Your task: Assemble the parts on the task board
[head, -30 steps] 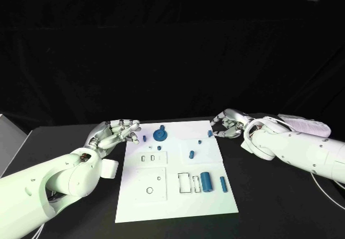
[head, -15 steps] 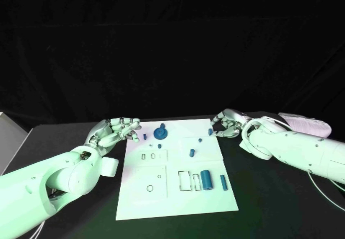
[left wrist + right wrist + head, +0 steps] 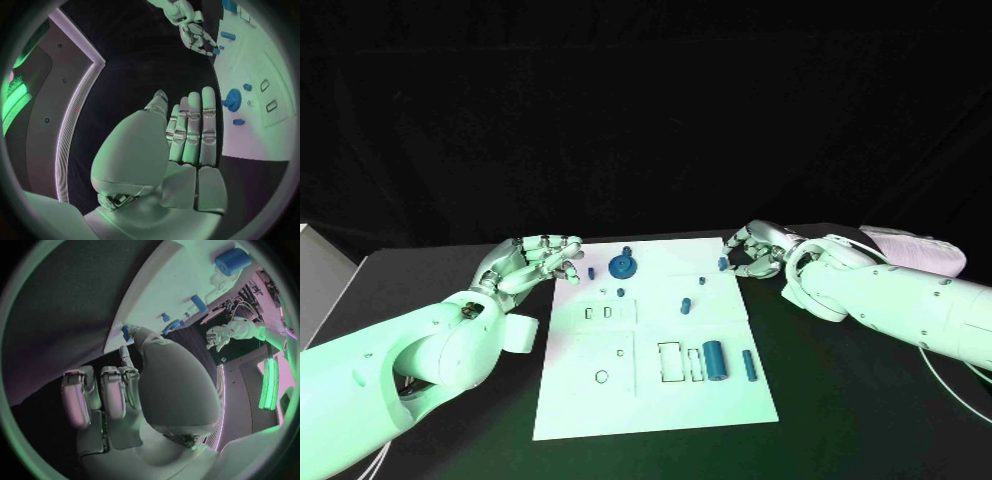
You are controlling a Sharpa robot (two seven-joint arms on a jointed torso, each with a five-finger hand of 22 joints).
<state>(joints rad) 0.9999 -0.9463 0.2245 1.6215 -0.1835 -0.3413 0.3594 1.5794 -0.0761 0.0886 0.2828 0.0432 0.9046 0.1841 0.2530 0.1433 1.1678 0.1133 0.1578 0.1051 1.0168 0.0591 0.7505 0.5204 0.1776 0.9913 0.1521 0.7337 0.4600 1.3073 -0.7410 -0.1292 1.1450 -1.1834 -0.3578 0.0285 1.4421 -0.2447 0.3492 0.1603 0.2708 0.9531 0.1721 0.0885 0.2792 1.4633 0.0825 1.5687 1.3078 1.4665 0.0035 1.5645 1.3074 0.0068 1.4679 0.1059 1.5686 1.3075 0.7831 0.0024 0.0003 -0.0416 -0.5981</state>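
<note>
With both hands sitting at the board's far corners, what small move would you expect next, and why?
Probably the right hand closes on the small blue part at the task board's far right edge. Its fingertips already sit beside that piece, though I cannot tell if they grip it. The left hand hovers with fingers apart, holding nothing.

The left robot hand holds nothing, fingers partly open. It hovers beside the task board. A round blue part lies there.
</note>
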